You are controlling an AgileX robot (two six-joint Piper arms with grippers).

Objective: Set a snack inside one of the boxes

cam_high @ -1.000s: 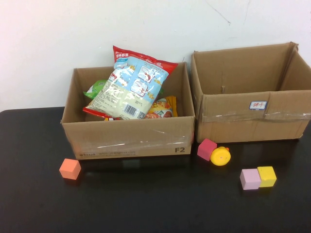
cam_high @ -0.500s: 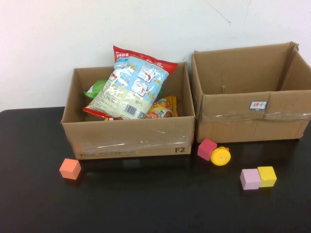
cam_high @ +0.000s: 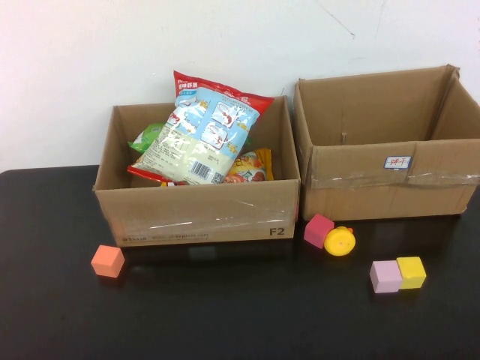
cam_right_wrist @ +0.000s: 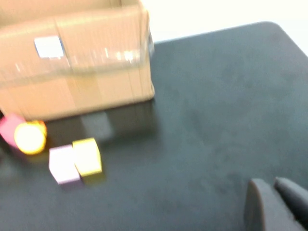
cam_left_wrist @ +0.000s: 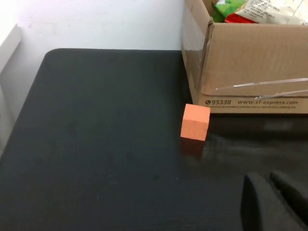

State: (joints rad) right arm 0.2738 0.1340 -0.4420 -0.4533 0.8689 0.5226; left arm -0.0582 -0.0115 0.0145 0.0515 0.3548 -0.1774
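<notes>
The left cardboard box (cam_high: 199,217) holds several snack bags: a big red, blue and white bag (cam_high: 202,135) leaning on top, a green bag (cam_high: 150,137) and an orange bag (cam_high: 251,166). The right cardboard box (cam_high: 390,184) looks empty inside. Neither gripper shows in the high view. My left gripper (cam_left_wrist: 267,177) is shut and empty over the black table, short of the left box's corner (cam_left_wrist: 255,67). My right gripper (cam_right_wrist: 270,183) is shut and empty over the table, to the side of the right box (cam_right_wrist: 77,67).
An orange cube (cam_high: 108,261) lies before the left box, also in the left wrist view (cam_left_wrist: 195,122). A pink cube (cam_high: 319,229) and a yellow round toy (cam_high: 340,241) lie before the right box's left corner. A lilac cube (cam_high: 385,277) touches a yellow cube (cam_high: 412,272).
</notes>
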